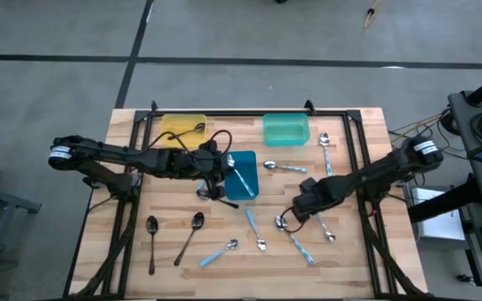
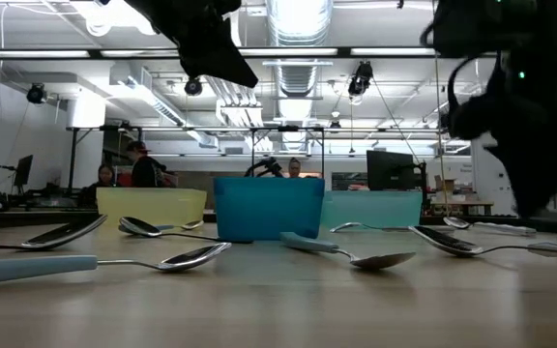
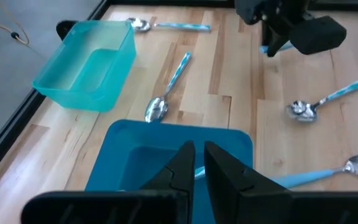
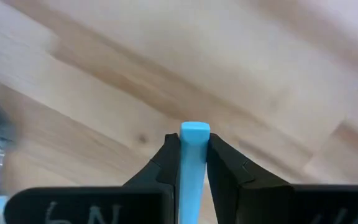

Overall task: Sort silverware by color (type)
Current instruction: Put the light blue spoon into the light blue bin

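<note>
Silverware sorting on a wooden desk (image 1: 350, 251), handwritten marking on the right gripper, no legible brand anywhere.

Right gripper (image 4: 193, 149) clamped on a blue-handled spoon (image 4: 194, 163), low over the desk right of centre. Left gripper (image 3: 196, 163) nearly closed, empty, over the blue tray (image 1: 243, 186) holding a blue-handled spoon. Remaining spoons scattered; two black ones (image 1: 152, 230) front left.

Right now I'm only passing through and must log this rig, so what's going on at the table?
Two arms are sorting spoons into trays. The right gripper is shut on a blue-handled spoon at the table's right-centre. The left gripper hangs above the blue tray, which holds a blue-handled spoon; its fingers are nearly together and nothing shows between them. The yellow tray holds a dark spoon, and the teal tray looks empty. About ten spoons lie loose.
</note>
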